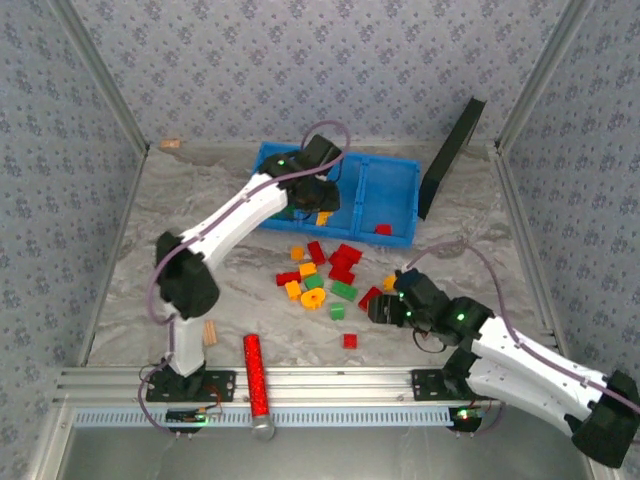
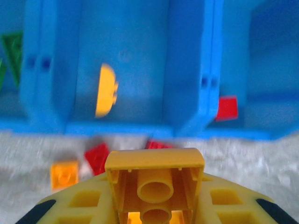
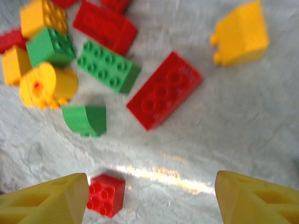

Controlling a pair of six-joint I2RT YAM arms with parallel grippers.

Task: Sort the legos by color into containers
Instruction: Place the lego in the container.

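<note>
Colour findings, overhead view:

- The bin (image 1: 385,160) at upper centre is showing bright blue throughout.
- The legos (image 1: 322,272) at mid-frame are showing red, green and orange-yellow.
- The cylinder (image 1: 253,372) at lower centre is glittering red.
- The block (image 1: 210,332) to its left is showing tan.
- The panel (image 1: 452,155) at upper right is showing black.
- The table (image 1: 470,230) is displaying grey-white marbling.
- The walls (image 1: 300,60) are carrying a blue-grey floral print.

Wrist views:

- A yellow brick (image 2: 155,179) at bottom centre is matching the yellow left gripper fingers (image 2: 229,203).
- The right gripper fingers (image 3: 252,198) are likewise showing yellow.
</note>
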